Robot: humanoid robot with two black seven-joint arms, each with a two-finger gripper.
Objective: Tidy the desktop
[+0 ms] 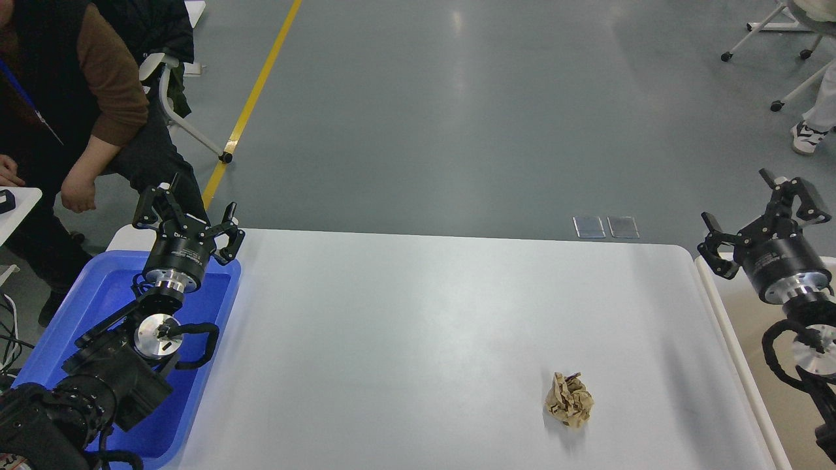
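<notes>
The white desktop [418, 326] fills the middle of the head view. A crumpled brown paper ball [569, 399] lies on it at the front right. My left gripper [189, 212] is open and empty, raised over the far end of the blue tray [98, 307] at the left. My right gripper [757, 209] is open and empty, raised over the far left corner of the beige-lined white bin [725, 307], far behind and to the right of the paper ball.
A person [72, 98] in a brown sleeve stands close behind the blue tray at the far left. A small white table edge [16, 209] shows at the left. Chair legs on castors [777, 65] stand on the grey floor at the far right.
</notes>
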